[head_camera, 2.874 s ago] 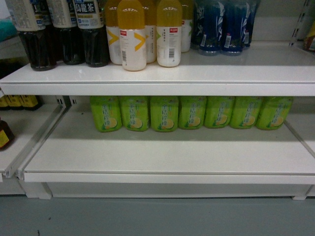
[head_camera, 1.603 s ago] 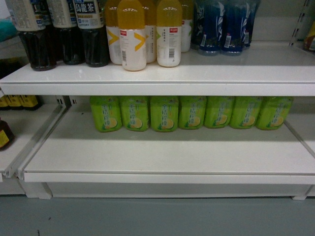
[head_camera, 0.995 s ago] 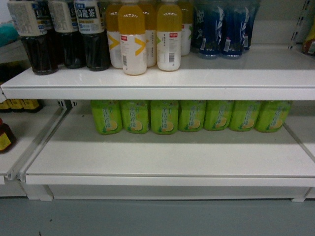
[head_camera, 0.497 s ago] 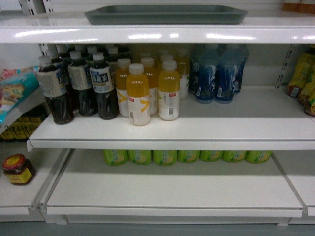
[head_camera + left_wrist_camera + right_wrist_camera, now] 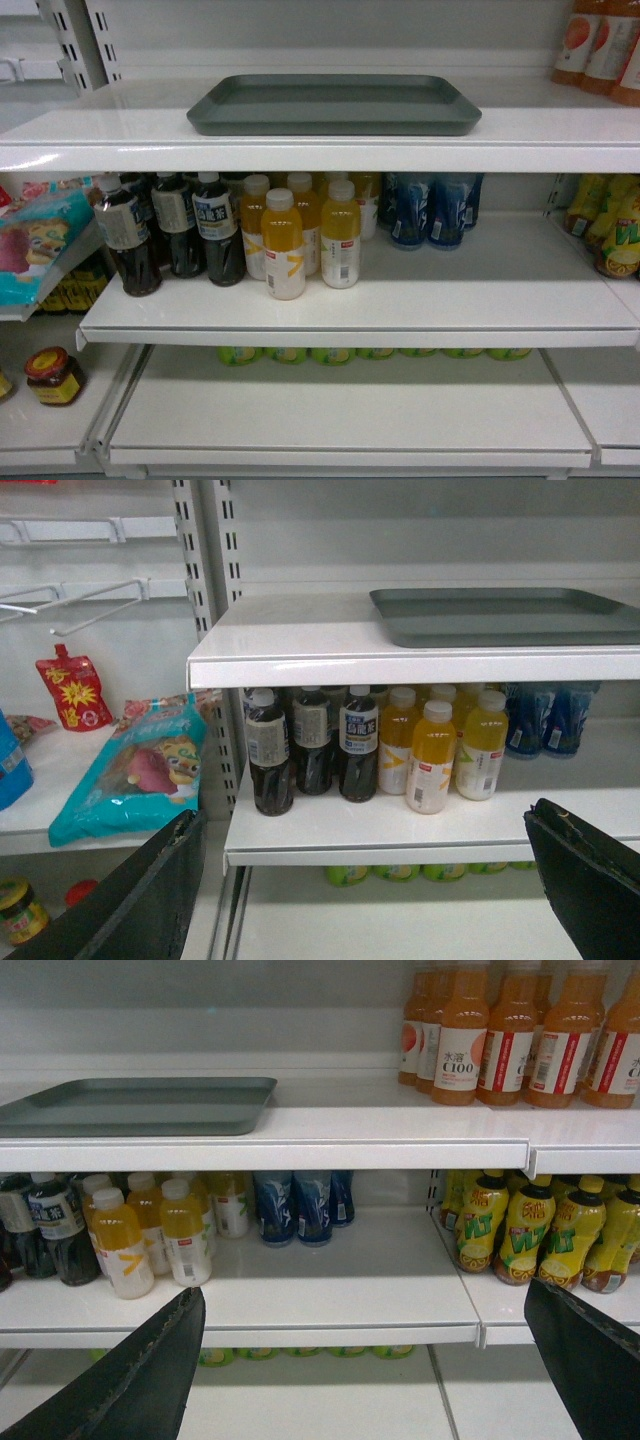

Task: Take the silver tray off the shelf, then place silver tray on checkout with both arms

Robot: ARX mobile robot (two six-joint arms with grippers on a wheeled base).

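i see the silver tray (image 5: 333,104) lying flat on the top shelf (image 5: 320,140), near its front lip and above the rows of bottles (image 5: 285,240), while my left hand (image 5: 360,880) and right hand (image 5: 370,1360) both hang spread wide in front of it, holding nothing.

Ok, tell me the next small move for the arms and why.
Probably move both open grippers, left gripper and right gripper, toward the silver tray's short ends. It lies flat and untouched on the shelf, and both grippers sit higher than that board.
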